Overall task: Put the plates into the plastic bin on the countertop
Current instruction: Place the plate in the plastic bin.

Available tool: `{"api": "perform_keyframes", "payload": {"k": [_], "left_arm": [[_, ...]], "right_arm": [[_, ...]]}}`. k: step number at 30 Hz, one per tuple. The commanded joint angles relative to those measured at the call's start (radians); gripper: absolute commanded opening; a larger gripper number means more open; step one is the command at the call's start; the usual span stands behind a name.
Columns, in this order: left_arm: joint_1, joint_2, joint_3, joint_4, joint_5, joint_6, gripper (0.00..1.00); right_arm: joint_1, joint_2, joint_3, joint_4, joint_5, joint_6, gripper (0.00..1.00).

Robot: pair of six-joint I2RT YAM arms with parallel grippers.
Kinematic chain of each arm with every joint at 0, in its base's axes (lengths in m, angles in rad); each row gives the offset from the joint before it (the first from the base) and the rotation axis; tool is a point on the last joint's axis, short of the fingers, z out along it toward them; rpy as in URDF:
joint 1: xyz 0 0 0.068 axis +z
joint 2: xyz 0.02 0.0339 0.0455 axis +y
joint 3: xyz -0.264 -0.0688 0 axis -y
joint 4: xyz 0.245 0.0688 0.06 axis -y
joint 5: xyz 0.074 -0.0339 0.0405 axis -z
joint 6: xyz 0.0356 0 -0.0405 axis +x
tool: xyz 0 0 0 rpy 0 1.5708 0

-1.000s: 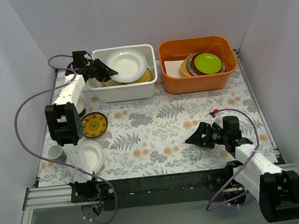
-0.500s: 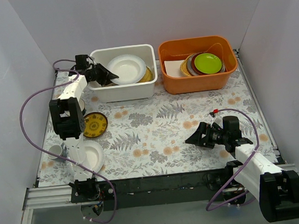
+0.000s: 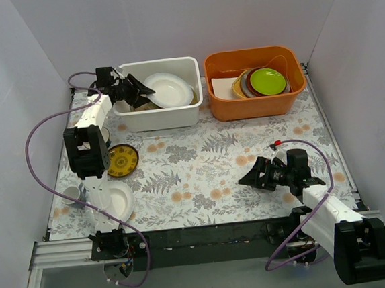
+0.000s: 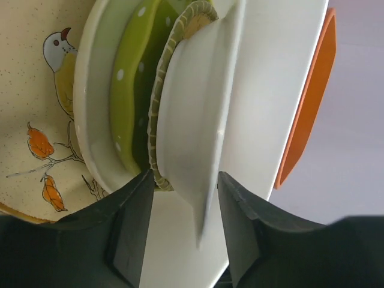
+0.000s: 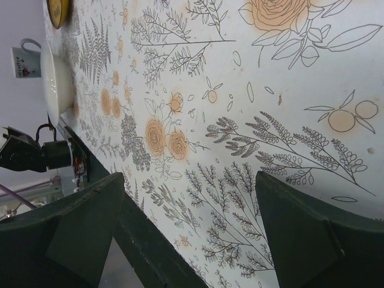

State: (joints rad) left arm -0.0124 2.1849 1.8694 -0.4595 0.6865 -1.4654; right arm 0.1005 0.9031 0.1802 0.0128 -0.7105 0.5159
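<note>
The flower-print worktop (image 3: pixel 201 163) carries two tubs along its far edge, both where they stood a second ago. The white plastic bin (image 3: pixel 160 116) on the left holds the change: the white plate (image 3: pixel 167 89), which the left hand held by its rim over the pile, now lies lower and flatter on the pile inside. The left wrist view shows that pile stacked flat, seen from the side: a beige bird plate (image 4: pixel 36 90), a green dotted plate (image 4: pixel 129 90), a woven bamboo plate (image 4: pixel 157 126), then the white plate on top. The orange tub (image 3: pixel 256 105) beside it keeps its stack topped by a lime-green plate (image 3: pixel 268 80). Two plates lie outside on the left of the worktop: a white one (image 3: pixel 120 199) near the front and a dark-yellow patterned plate (image 3: pixel 121 160) behind it. The left hand (image 3: pixel 146 89) has let go; its fingers (image 4: pixel 129 234) stand parted on either side of the white plate's rim. The right hand (image 3: pixel 248 173) hovers spread wide over the near right, unmoved. A mug (image 3: pixel 71 195) sits at the left edge.
</note>
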Motion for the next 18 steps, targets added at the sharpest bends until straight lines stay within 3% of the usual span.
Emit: {"api": "perform_keyframes", "payload": {"k": [1,18], "left_arm": [[0.009,-0.036,0.034,-0.001,0.031,0.019,0.49],[0.011,-0.171,0.062,-0.024,-0.001,0.054,0.73]], "right_arm": [[0.001,0.017,-0.035,-0.04,0.049,-0.036,0.98],[0.002,0.011,-0.038,-0.04,0.045,-0.034,0.98]]}}
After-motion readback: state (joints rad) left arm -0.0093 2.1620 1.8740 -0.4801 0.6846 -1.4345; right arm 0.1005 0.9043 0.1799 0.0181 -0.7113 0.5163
